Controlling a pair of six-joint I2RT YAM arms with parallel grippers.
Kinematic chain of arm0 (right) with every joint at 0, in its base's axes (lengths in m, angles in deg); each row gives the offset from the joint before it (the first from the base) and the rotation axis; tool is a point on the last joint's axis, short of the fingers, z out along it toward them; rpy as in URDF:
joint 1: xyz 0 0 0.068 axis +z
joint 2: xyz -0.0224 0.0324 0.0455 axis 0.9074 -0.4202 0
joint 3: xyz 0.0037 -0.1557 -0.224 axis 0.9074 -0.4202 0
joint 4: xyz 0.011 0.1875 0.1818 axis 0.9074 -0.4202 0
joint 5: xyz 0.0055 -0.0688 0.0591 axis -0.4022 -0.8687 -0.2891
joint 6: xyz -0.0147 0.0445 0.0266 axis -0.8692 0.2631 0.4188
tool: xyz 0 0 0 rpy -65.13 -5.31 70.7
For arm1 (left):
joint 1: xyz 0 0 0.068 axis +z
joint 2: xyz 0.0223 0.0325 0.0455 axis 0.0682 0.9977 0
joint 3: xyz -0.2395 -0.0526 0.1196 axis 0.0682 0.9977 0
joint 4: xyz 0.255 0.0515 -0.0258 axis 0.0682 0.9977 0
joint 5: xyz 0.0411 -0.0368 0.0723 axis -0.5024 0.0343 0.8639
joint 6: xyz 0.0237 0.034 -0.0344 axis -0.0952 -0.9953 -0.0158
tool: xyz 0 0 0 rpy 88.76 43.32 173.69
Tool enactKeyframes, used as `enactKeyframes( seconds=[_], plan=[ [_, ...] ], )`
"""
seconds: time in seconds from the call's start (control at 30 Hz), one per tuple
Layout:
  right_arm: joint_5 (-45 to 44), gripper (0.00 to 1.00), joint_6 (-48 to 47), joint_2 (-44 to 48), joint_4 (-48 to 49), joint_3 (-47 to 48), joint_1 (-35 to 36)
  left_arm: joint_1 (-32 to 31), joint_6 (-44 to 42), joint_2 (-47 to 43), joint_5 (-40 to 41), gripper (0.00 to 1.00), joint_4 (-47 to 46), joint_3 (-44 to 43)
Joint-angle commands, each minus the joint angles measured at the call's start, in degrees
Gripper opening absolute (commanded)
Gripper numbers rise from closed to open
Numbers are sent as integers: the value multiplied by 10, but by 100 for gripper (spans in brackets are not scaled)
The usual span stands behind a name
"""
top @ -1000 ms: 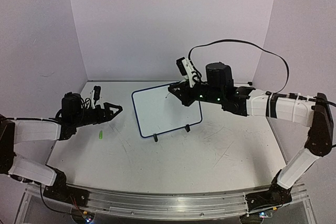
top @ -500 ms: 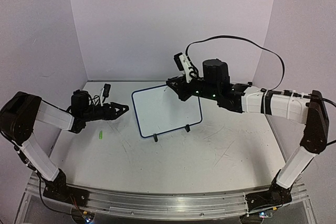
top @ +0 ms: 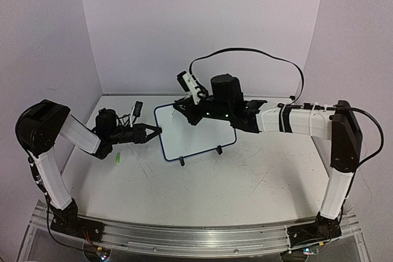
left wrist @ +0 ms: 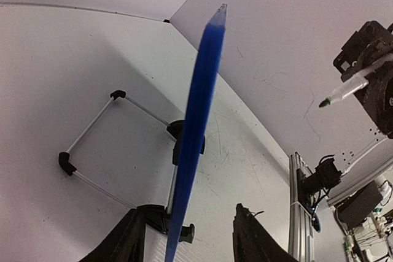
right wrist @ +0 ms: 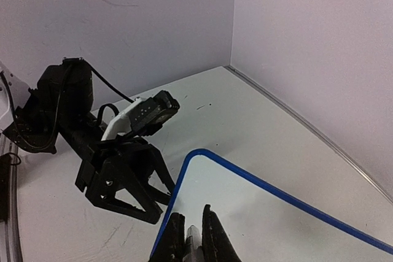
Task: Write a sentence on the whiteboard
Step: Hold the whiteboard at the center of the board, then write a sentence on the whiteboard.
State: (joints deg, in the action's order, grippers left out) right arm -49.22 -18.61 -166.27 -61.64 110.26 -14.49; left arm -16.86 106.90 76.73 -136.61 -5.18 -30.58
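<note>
The whiteboard (top: 195, 128) stands tilted mid-table on two black clip feet; its thin frame is blue. No lettering of the sentence shows on it. My left gripper (top: 156, 131) is open at the board's left edge. In the left wrist view the blue edge (left wrist: 202, 102) runs between my open gripper (left wrist: 187, 243), nearer the left finger. My right gripper (top: 180, 106) hovers over the board's top left corner, shut on a white marker (right wrist: 193, 238). The marker's green tip shows in the left wrist view (left wrist: 323, 103). The board shows in the right wrist view (right wrist: 276, 219).
A small green cap (top: 116, 159) lies on the table left of the board. The board's wire stand (left wrist: 92, 145) reaches behind it. Walls close the back and both sides. A metal rail (top: 184, 237) runs along the near edge.
My left gripper has moved right, up to the board's left edge. My right gripper has swung left with the marker, from the board's top right to its top left corner.
</note>
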Motion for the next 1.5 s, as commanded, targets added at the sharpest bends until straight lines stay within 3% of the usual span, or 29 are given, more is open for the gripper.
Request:
enactKeyframes(
  seconds=[0.0,0.13,0.6,1.47],
  plan=[
    [-34,0,-52,-28,42,31,18,-6,15,15,-1,45,-56,-36],
    [-45,0,-66,-38,92,16,24,-6,16,23,7,35,-56,-33],
    [-81,0,-117,-78,121,40,30,-4,2,45,-23,0,-56,-48],
    [-168,0,-130,-113,136,77,45,-3,-45,33,-9,0,-34,-34]
  ],
)
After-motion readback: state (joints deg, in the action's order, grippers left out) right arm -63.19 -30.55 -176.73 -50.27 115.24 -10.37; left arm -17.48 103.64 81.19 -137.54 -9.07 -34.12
